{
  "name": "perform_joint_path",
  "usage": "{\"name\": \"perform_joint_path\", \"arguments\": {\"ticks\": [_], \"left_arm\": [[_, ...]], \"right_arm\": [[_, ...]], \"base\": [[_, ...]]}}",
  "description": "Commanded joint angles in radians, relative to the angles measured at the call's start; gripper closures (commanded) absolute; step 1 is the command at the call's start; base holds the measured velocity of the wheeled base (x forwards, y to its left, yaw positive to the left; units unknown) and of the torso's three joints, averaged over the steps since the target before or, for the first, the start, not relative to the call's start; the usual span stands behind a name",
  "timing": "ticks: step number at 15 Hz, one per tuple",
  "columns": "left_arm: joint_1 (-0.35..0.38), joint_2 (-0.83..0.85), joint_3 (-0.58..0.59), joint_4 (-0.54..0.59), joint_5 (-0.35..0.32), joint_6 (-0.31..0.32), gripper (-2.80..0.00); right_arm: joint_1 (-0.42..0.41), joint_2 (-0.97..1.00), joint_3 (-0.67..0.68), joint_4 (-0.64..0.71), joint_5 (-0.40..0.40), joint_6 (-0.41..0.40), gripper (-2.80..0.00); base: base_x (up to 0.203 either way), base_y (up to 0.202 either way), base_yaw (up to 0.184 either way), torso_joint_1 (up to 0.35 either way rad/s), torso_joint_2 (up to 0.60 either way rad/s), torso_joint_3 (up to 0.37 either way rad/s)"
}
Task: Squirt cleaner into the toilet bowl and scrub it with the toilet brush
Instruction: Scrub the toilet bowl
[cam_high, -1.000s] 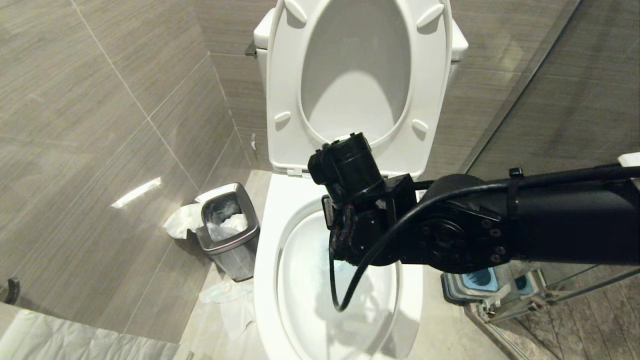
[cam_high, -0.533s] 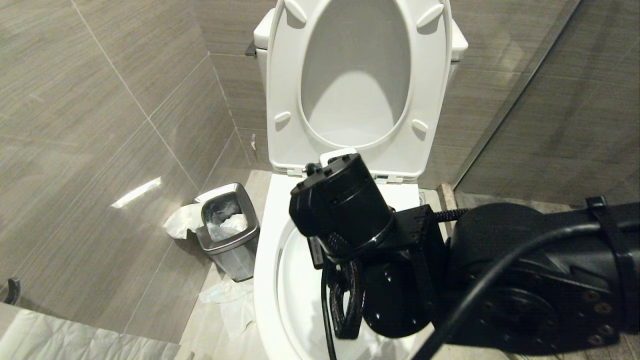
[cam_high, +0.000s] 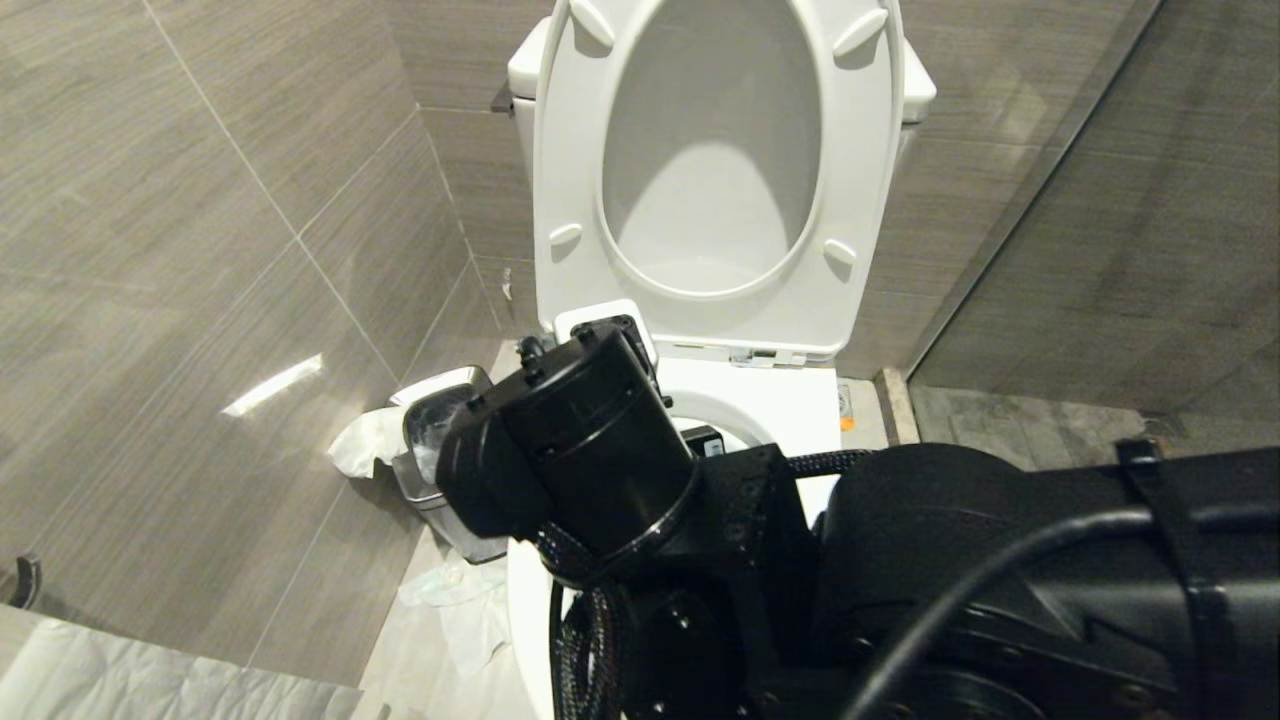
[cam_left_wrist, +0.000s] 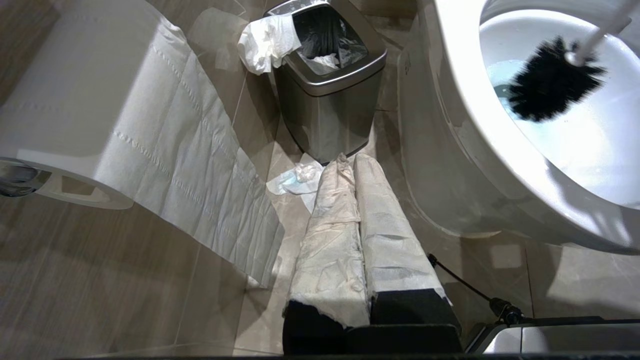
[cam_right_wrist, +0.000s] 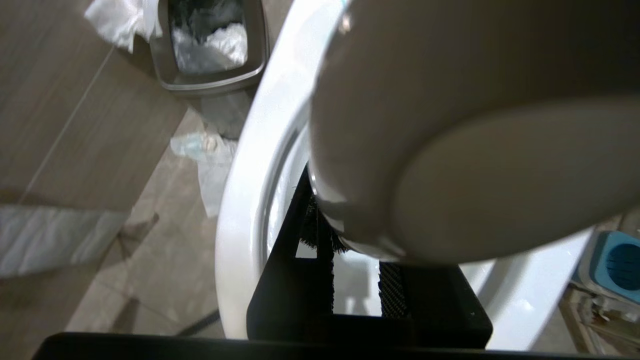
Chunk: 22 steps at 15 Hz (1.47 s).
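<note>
The right tool (cam_right_wrist: 350, 280) is clamped on the rounded end of the long slim white plastic toilet brush (cam_left_wrist: 552, 80), whose handle top fills the right wrist view close to the camera, with the black fingers (cam_right_wrist: 392, 290) on either side of it. Below the tool the handle runs down to a small round black bristle head, which hangs inside the large glossy white ceramic toilet bowl (cam_left_wrist: 450, 115), above the tinted water and near the bowl's left wall; whether the bristles touch the ceramic cannot be told. Pale teal-blue cleaner (cam_left_wrist: 500, 75) colours the water just beneath the head. In the head view the right arm covers most of the bowl, so the brush itself is hidden there.

The brush looks light and stiff, with a smooth handle that could twist in a grip when wet. Holding it at the far end gives long reach but little leverage, so side pressure on the bristles may lever the handle loose.

To the tool's left, beside the toilet, stands a small square steel waste bin (cam_high: 440, 420) with crumpled paper at its rim. Further left, the left tool (cam_left_wrist: 370, 240), wrapped in white paper, is closed on nothing and parked low over the floor, near a hanging white toilet roll (cam_left_wrist: 90, 100).
</note>
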Motion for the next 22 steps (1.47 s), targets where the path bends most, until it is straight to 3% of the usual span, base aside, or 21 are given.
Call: {"name": "perform_joint_path", "arguments": {"ticks": [1, 8, 10, 14, 18, 22], "left_arm": [[0.0, 0.001, 0.0, 0.0, 0.0, 0.0, 0.0], [0.0, 0.001, -0.001, 0.0, 0.0, 0.0, 0.0], [0.0, 0.001, 0.0, 0.0, 0.0, 0.0, 0.0], [0.0, 0.001, 0.0, 0.0, 0.0, 0.0, 0.0], [0.0, 0.001, 0.0, 0.0, 0.0, 0.0, 0.0], [0.0, 0.001, 0.0, 0.0, 0.0, 0.0, 0.0]], "right_arm": [[-0.017, 0.091, -0.074, 0.001, -0.007, 0.0, 0.0], [-0.177, 0.236, -0.29, 0.006, -0.033, -0.068, 0.0], [-0.196, 0.203, -0.256, 0.009, -0.036, -0.074, 0.0], [-0.202, 0.072, -0.057, 0.008, -0.03, -0.071, 0.0], [-0.123, -0.071, 0.11, 0.003, -0.025, -0.048, 0.0], [0.009, -0.103, 0.145, 0.008, -0.032, -0.007, 0.0]], "base": [[0.0, 0.0, 0.0, 0.0, 0.0, 0.0], [0.0, 0.0, 0.0, 0.0, 0.0, 0.0], [0.0, 0.0, 0.0, 0.0, 0.0, 0.0], [0.0, 0.0, 0.0, 0.0, 0.0, 0.0], [0.0, 0.0, 0.0, 0.0, 0.0, 0.0], [0.0, 0.0, 0.0, 0.0, 0.0, 0.0]]}}
